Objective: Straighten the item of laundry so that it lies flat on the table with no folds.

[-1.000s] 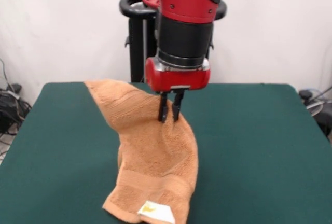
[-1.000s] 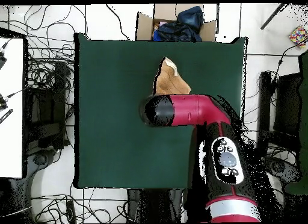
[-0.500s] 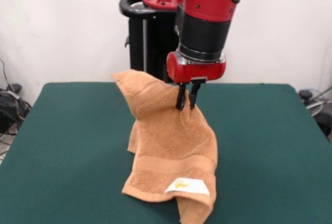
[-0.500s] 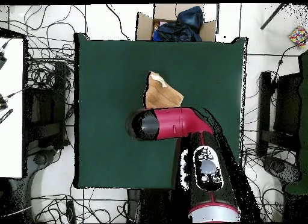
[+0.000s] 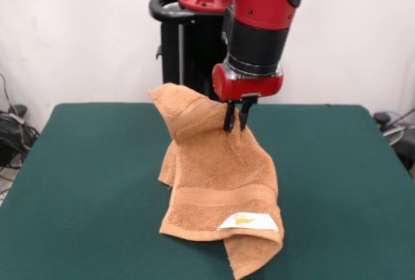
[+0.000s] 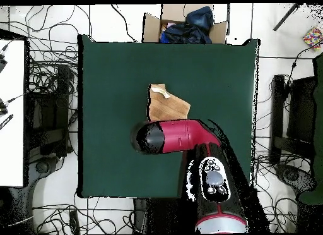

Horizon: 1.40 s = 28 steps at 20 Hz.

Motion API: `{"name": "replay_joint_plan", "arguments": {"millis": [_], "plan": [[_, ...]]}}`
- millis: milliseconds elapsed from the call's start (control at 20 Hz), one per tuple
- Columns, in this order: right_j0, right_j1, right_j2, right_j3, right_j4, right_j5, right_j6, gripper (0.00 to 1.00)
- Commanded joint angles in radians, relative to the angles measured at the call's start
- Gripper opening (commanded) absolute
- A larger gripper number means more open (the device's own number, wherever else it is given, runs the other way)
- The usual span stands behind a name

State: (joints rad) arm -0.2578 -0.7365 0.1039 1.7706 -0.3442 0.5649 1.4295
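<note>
Fingers [image 5: 235, 119] pinch towel [image 5: 220, 183] aloft; lower edge rests mid-table [image 5: 84, 183].

Small orange-tan terry-cloth towel [image 5: 217, 183] hangs from the tool [image 5: 234, 123] of the red and black arm [image 5: 256, 34], above the middle of the large dark green felt-topped worktop [image 5: 84, 183]. Tool is pinched on the towel's upper part; one corner sticks up to the tool's left in the front view. Towel's lower end rests folded on the worktop well in from the front edge, small white label [image 5: 248, 221] on top. In the overhead view the arm covers part of the towel [image 6: 167, 106].
</note>
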Motion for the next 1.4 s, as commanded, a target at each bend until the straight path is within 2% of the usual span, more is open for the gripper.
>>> {"name": "replay_joint_plan", "arguments": {"millis": [50,350,650,900,1150,1400], "plan": [[0.023,0.001,-0.044,0.047,0.008,-0.046,0.213,0.0],[0.025,0.009,-0.039,0.086,-0.012,-0.074,0.192,0.0],[0.08,0.085,-0.069,0.141,-0.075,-0.132,0.195,0.0],[0.056,0.033,-0.011,0.231,-0.038,-0.159,0.148,0.0],[0.087,0.009,0.007,0.253,0.004,-0.148,0.163,0.0],[0.076,0.0,0.01,0.295,-0.02,-0.183,0.139,0.0]]}}
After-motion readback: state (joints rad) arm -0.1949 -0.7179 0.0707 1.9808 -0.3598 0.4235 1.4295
